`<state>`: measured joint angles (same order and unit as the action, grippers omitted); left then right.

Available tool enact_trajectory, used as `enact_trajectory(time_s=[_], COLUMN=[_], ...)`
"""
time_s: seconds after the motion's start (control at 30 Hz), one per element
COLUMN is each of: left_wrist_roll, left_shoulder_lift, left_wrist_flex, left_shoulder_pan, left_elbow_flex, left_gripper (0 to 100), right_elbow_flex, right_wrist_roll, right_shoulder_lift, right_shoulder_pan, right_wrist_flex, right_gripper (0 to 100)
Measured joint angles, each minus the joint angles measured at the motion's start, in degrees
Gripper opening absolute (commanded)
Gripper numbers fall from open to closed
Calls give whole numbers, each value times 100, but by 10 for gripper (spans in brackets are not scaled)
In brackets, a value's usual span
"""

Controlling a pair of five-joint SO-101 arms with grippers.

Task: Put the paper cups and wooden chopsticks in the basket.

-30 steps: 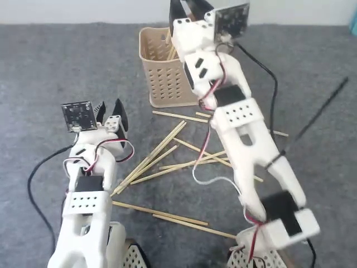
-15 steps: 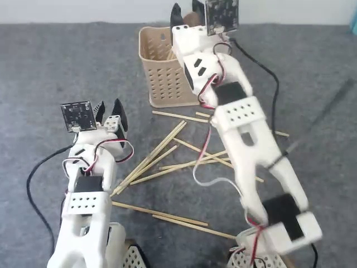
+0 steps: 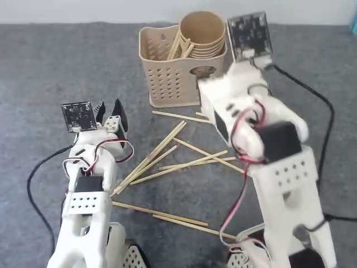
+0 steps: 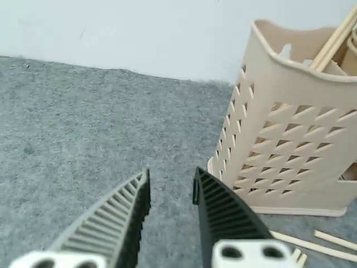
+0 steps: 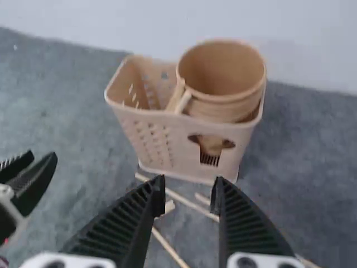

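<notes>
From above, the basket (image 3: pixel 167 84) stands at the far side of the grey carpet (image 3: pixel 56 67). A stack of paper cups (image 3: pixel 202 28) and some chopsticks (image 3: pixel 175 43) lean inside it. Loose chopsticks (image 3: pixel 156 151) lie scattered on the carpet between the two arms. The left claw (image 3: pixel 110 107) hangs short of the basket, its jaws apart.

The left wrist view has the left claw (image 4: pixel 171 174) slightly open over carpet, the basket (image 4: pixel 290 139) close ahead.

The right wrist view has the right claw (image 5: pixel 188 183) open and facing the basket (image 5: pixel 162 134) with its cups (image 5: pixel 220 72).
</notes>
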<state>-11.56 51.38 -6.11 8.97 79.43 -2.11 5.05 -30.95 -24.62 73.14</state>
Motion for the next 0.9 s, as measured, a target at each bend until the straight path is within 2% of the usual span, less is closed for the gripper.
enact_trajectory(time_s=[0.2, 0.47, 0.67, 0.9], left_wrist_roll=[0, 9, 325, 369], left_shoulder_lift=[0, -202, -923, -1116], left_wrist_flex=[0, 0, 0, 0], left_shoulder_pan=[0, 0, 0, 0], left_elbow_flex=[0, 0, -281, -413], left_gripper=[119, 119, 119, 119], right_elbow_flex=[-123, -1811, -3376, -4756], right_wrist_roll=[-9, -70, -1073, -1600], right_shoulder_lift=[-220, -229, -229, -229], right_shoulder_pan=[0, -9, -9, -9], right_wrist_flex=[1459, 1670, 862, -923], right_gripper=[147, 147, 147, 147])
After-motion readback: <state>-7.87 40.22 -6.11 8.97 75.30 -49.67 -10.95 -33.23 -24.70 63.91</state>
